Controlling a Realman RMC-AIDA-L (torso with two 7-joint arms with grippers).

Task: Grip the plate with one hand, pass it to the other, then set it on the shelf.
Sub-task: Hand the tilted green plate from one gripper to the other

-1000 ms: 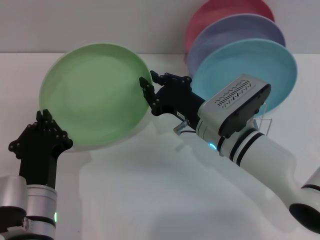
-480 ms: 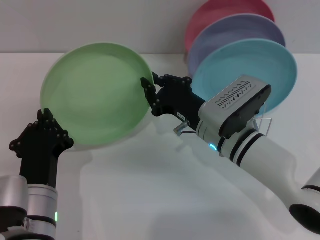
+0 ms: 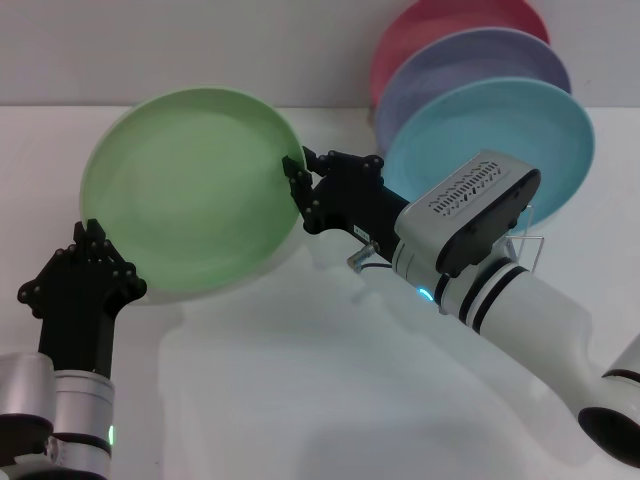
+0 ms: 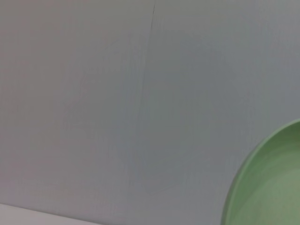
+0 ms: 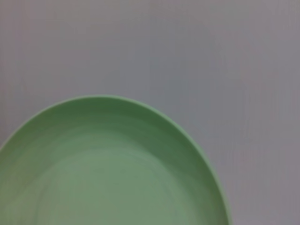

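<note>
The light-green plate (image 3: pixel 190 190) is held up above the white table, tilted with its face towards me. My left gripper (image 3: pixel 92 240), on the slim silver wrist, is shut on the plate's lower left rim. My right gripper (image 3: pixel 303 168), on the thick white vented arm, is at the plate's right rim with one finger in front of the edge and one behind, shut on it. The plate also shows in the left wrist view (image 4: pixel 272 187) and in the right wrist view (image 5: pixel 103 168). Only a bit of the silver wire shelf (image 3: pixel 530 242) shows behind the right arm.
A sky-blue plate (image 3: pixel 540 130), a lavender plate (image 3: pixel 480 60) and a pink plate (image 3: pixel 440 20) stand upright in the shelf at the back right. The white table (image 3: pixel 300 380) lies below. A grey wall is behind.
The right gripper's fingers have drawn a little closer together on the plate's right rim. The plate and the left gripper have hardly moved.
</note>
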